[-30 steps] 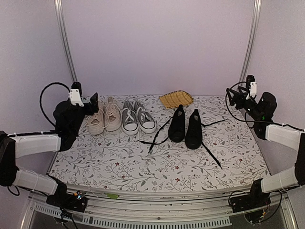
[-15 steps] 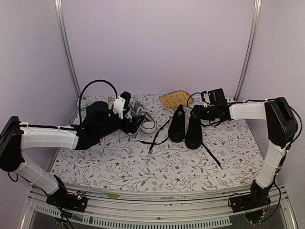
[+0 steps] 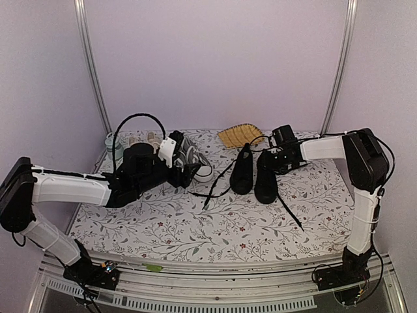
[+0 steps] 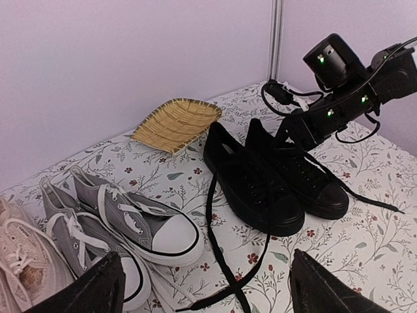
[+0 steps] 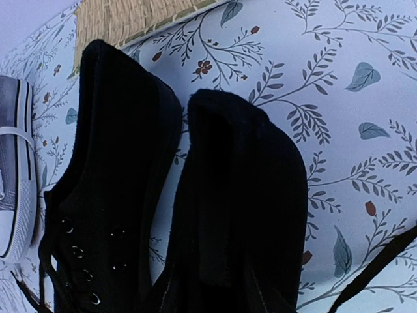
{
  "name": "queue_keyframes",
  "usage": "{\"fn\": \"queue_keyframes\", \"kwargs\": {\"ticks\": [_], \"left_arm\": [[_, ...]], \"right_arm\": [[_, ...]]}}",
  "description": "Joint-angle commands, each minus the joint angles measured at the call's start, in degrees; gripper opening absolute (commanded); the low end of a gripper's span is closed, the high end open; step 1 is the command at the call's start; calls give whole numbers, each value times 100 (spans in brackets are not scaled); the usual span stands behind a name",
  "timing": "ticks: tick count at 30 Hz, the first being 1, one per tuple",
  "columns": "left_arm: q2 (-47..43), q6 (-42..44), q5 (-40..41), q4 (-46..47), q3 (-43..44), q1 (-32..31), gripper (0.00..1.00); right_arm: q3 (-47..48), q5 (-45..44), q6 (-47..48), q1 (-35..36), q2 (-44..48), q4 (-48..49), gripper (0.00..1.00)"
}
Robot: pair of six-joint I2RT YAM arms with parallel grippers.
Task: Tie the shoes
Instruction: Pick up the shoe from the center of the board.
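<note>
– Two black shoes (image 3: 254, 173), where are they, which way round?
– Mid-right on the tabletop (image 3: 215, 225), side by side. Toes toward the near edge, heels to the back wall, so long axes run front-to-back, approx. parallel. Laces (image 3: 212, 192) loose, sprawled out both sides.
– Arms?
– L arm's stretched low across from the left, left end effector (image 3: 190, 175) by the grey sneakers (image 3: 199, 166), fingers spread wide, holding nothing. R arm reaches over from the right, right end effector (image 3: 277, 160) at the right-hand shoe's heel; can't tell if it's gripping.
– Containers?
– Woven tray (image 3: 240, 135) near the back wall, just behind the black pair.
</note>
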State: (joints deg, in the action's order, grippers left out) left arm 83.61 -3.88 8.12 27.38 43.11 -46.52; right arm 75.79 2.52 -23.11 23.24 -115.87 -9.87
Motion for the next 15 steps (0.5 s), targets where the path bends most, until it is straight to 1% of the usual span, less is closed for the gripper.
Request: {"fn": "queue_keyframes", "kwargs": {"ticks": [1, 2, 3, 5, 11, 15], "left_arm": [[-68, 89, 138, 38, -121, -91, 88], [-97, 88, 150, 39, -146, -87, 88], [-122, 84, 160, 46, -168, -93, 88], [-174, 88, 175, 76, -215, -99, 88], [-394, 89, 225, 31, -310, -123, 88], [-638, 85, 208, 21, -469, -152, 88]], "right_arm": [[18, -219, -138, 101, -66, -310, 22], [-25, -289, -140, 124, 8, -333, 14], [-81, -342, -132, 149, 94, -348, 8], [-182, -368, -94, 197, 330, -371, 3], [-571, -202, -127, 512, 1105, -674, 0], [-1191, -209, -526, 935, 1920, -834, 0]]}}
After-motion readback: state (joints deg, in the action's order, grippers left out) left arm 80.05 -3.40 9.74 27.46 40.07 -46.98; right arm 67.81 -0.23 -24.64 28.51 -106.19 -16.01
